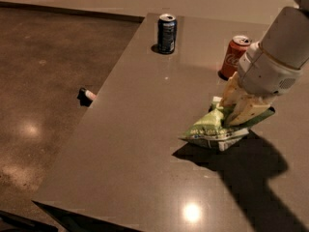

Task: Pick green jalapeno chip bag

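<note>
Reference landmark: the red aluminium cola can point(235, 57), standing upright on the polished grey-brown stone tabletop point(145, 144).

1. Tool. The two-finger gripper point(228, 114) with cream-coloured fingers point(247, 112) hangs from a white cylindrical arm point(280, 52) just in front of the red cola can and a little to its right. The arm leans down from the upper right. The jaws are drawn in to a narrow gap and clamp the upper part of the bag, one finger on each face.

2. Task item. The crinkled light-green foil jalapeno chip bag point(210, 128) lies directly in front of the red cola can, clear of it. The bag is tilted: its upper end is raised between the fingers, and its white sealed lower edge sits at the tabletop (whether it touches cannot be told). A dark-green corner shows beyond the far finger.

3. Other items. A dark blue drink can point(167, 33) stands upright well to the left of the red cola can, slightly farther back. A small dark object with a pale tip point(86, 95) lies on the brown floor point(38, 66), far to the left of the red cola can, past the table edge.
</note>
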Robot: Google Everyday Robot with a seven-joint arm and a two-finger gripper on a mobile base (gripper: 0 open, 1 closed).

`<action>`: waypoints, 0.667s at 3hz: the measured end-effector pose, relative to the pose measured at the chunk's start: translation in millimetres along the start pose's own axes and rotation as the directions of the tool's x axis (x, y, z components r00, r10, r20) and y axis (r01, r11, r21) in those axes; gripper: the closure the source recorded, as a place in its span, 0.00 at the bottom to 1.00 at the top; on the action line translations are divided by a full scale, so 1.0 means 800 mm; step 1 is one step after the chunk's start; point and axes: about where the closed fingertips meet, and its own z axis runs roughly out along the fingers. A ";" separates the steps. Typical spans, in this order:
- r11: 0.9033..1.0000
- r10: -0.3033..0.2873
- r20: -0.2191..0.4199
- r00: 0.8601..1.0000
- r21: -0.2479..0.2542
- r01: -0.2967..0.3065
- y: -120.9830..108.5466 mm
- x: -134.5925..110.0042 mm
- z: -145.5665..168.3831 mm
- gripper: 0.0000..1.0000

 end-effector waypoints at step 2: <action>0.989 0.063 0.088 0.994 0.124 -0.074 -0.038 0.002 -0.068 1.00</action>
